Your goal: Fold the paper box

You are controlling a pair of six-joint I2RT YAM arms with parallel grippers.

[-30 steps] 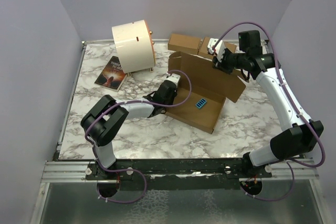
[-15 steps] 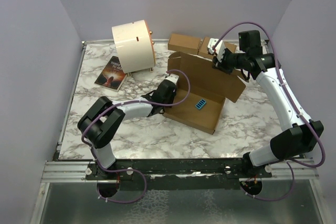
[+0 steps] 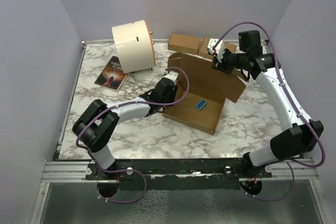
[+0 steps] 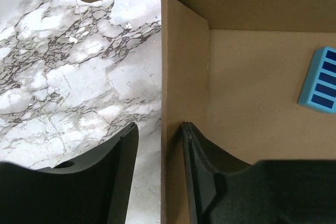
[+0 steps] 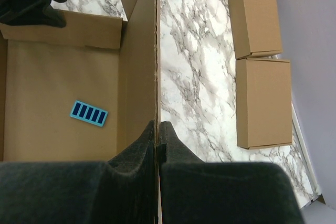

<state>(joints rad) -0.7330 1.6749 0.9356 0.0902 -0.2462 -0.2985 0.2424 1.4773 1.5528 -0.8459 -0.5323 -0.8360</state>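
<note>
The left tool [image 4: 158,132] stands a little parted around the upright side wall of the paper box [image 3: 210,114] — one finger touches the cardboard, the other is apart from it, so it grips nothing. The right tool [image 5: 157,129] is pinched tight on the top edge of the tall back panel. The box sits half formed in the middle of the worktop [image 3: 147,135], with a small blue block [image 3: 200,103] on its floor. With no grip on it, the side wall may lean outward; if the right arm pulls too hard, the light box may slide — or the thin edge may tear.
</note>
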